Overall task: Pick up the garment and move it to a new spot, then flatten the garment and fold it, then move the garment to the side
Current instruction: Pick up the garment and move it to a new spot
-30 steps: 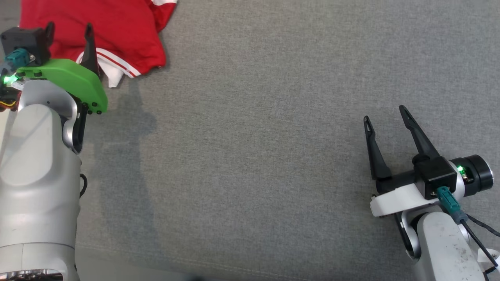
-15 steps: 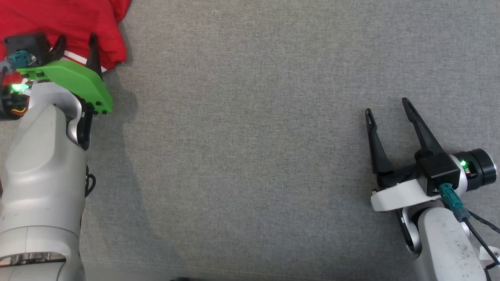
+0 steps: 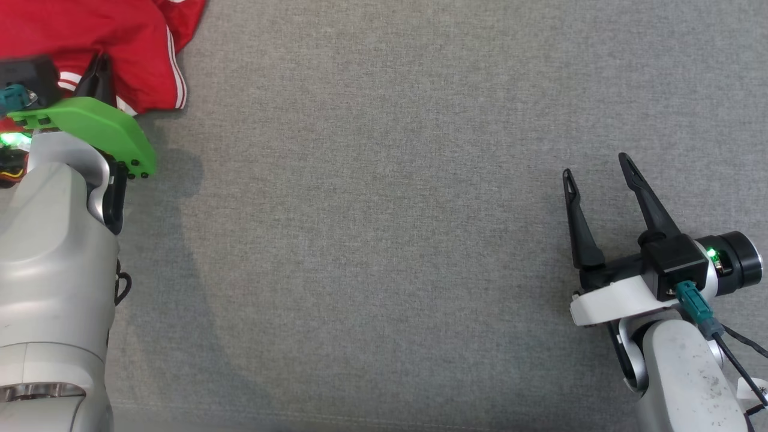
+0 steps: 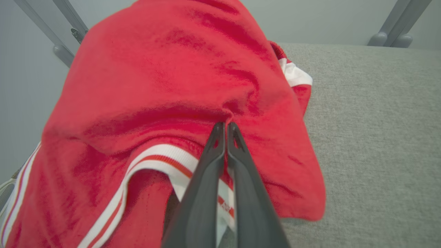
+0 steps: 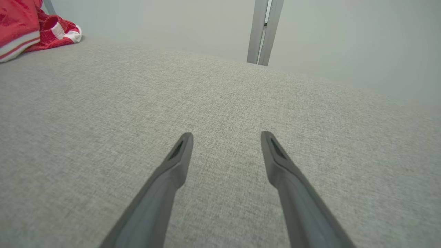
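At the far left of the table (image 3: 384,240): the red garment (image 3: 108,30) is lying bunched, white stripes showing.
Left fingers (image 4: 206,179): pressing together, pinching a fold of the garment.
Right fingers (image 3: 579,228): hovering spread apart over the table, gripping nothing.

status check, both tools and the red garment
Left tool shut on red fabric garment with white stripes. Right tool open over grey fabric surface. No obstacle seen.

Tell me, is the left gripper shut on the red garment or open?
Shut on the garment. In the left wrist view the left gripper has its jaws pressed together at the tips, with red cloth puckered and pinched there.
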Controlling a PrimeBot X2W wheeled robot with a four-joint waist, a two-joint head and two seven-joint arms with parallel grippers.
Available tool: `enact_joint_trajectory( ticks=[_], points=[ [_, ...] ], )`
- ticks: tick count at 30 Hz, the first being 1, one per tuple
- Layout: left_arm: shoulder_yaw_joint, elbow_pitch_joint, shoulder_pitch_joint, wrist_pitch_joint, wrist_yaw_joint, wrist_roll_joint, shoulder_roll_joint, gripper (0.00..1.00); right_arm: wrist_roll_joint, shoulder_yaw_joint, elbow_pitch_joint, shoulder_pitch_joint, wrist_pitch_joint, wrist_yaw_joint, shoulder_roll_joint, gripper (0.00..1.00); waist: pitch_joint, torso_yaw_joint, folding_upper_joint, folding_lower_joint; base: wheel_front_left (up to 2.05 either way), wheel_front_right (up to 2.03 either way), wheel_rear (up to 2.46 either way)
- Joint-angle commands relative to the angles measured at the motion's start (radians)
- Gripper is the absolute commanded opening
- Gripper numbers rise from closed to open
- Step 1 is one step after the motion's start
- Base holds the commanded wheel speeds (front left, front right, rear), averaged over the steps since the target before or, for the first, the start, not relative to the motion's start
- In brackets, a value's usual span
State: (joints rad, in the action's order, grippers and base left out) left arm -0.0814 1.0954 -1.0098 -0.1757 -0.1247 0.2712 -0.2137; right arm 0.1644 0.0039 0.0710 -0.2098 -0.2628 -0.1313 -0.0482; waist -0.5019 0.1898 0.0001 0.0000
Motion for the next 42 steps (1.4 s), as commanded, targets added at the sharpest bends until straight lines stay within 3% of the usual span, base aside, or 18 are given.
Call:
enact_joint_trajectory(
  ticks=[1,14,25,34,42],
  points=[
    [-0.007,-0.001,-0.02,-0.014,-0.005,0.002,-0.015,0.0,-0.009,-0.002,0.003,0.001,-0.003,0.001,-0.004,1.0,0.013,0.002,-0.0001,0.0,0.0,0.0,0.0],
    [-0.087,-0.086,-0.057,-0.078,-0.005,-0.05,-0.08,0.0,-0.075,0.01,0.032,0.024,-0.003,0.001,-0.004,1.0,0.154,-0.005,-0.0001,0.0,0.0,0.0,0.0],
    [-0.215,-0.261,-0.114,-0.02,-0.006,-0.095,-0.131,0.0,-0.183,-0.016,0.063,0.066,-0.003,0.001,-0.004,1.0,0.324,-0.107,-0.0001,0.0,0.0,0.0,0.0],
    [-0.381,-0.532,-0.143,0.107,-0.005,0.016,-0.081,0.0,-0.246,-0.054,0.079,0.094,-0.003,0.001,-0.004,1.0,0.407,-0.247,-0.0001,0.0,0.0,0.0,0.0],
    [-0.412,-0.748,-0.071,0.191,-0.003,0.162,-0.024,0.0,-0.255,-0.095,0.073,0.101,-0.003,0.001,-0.003,1.0,0.372,-0.354,-0.0001,0.0,0.0,0.0,0.0]
  ],
)
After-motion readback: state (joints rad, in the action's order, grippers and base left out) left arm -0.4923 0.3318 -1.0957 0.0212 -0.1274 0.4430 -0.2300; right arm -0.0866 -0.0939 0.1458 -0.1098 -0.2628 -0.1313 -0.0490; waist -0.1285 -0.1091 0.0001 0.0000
